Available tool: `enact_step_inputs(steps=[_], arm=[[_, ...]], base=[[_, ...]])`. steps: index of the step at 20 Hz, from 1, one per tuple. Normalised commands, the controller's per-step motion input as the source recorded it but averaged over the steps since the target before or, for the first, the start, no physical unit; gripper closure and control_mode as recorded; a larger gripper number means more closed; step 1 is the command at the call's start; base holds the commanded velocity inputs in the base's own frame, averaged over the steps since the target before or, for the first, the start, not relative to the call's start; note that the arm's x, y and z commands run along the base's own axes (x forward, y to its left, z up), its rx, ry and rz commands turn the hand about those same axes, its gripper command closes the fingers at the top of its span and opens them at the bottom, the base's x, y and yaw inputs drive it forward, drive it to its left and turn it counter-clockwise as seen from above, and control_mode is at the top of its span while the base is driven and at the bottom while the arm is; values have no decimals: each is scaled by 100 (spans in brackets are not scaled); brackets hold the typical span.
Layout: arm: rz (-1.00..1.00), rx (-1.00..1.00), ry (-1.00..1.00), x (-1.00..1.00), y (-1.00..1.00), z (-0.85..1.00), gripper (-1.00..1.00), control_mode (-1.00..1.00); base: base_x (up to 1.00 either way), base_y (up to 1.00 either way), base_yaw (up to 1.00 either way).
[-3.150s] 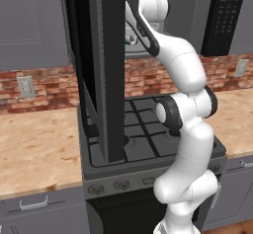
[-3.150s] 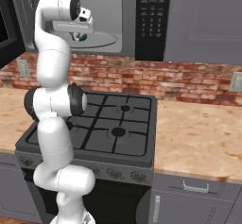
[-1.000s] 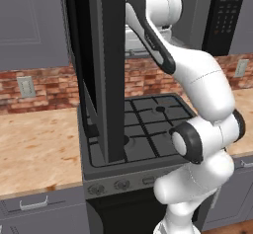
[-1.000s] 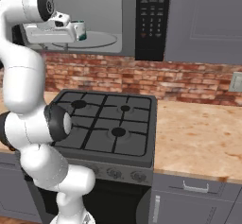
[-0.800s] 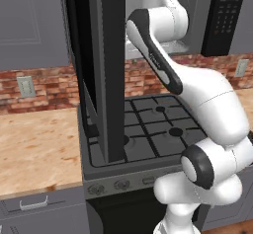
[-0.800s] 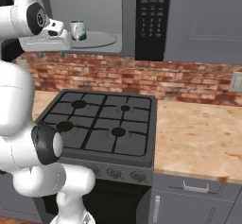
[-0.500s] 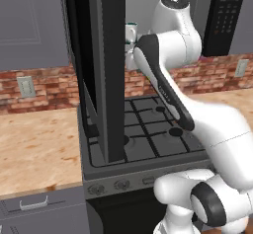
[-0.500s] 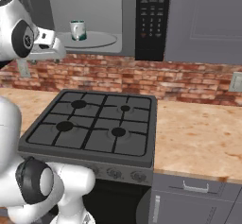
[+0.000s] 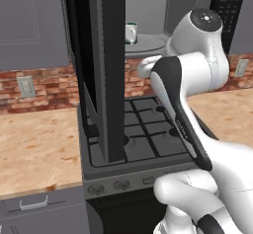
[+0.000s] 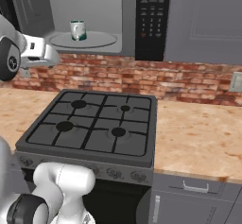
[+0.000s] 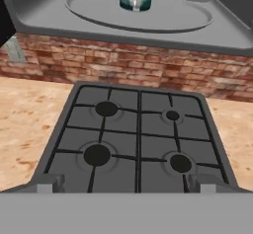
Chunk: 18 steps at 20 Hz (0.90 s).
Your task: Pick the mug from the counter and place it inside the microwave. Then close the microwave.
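The microwave [image 10: 94, 20] fills the upper part of the right base view, its cavity open; its door [image 9: 106, 65] stands swung out as a tall dark slab at centre-left of the left base view, above the stove [image 11: 136, 139]. The worktop [image 10: 198, 138] spreads tan at the right of the right base view. The mug [image 10: 78, 30] sits upright on the turntable [image 10: 97, 40], upper left of that view, already inside. It looks small, stiff, glossy and likely slippery and light; it needs no further grasp. In the hand view the finger tips [image 11: 49, 182] stand far apart at the lower edge: the jaws are released and hold nothing. What remains, I judge, is closing. The door's outer edge is the place to push, and there is free room above the stove for the swing.
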Motion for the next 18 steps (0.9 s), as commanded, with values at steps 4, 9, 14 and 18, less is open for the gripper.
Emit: enact_step_inputs(steps=[4, 9, 14, 18], arm=[[0, 0, -1, -56, -17, 35, -100, -100], [0, 0, -3, -52, -16, 18, -100, -100], [0, 0, -12, -50, -16, 3, -100, -100], [0, 0, -25, -28, -11, 0, -100, -100]], base=[[0, 0, 0], [0, 0, 0], [0, 0, 0], [0, 0, 0]])
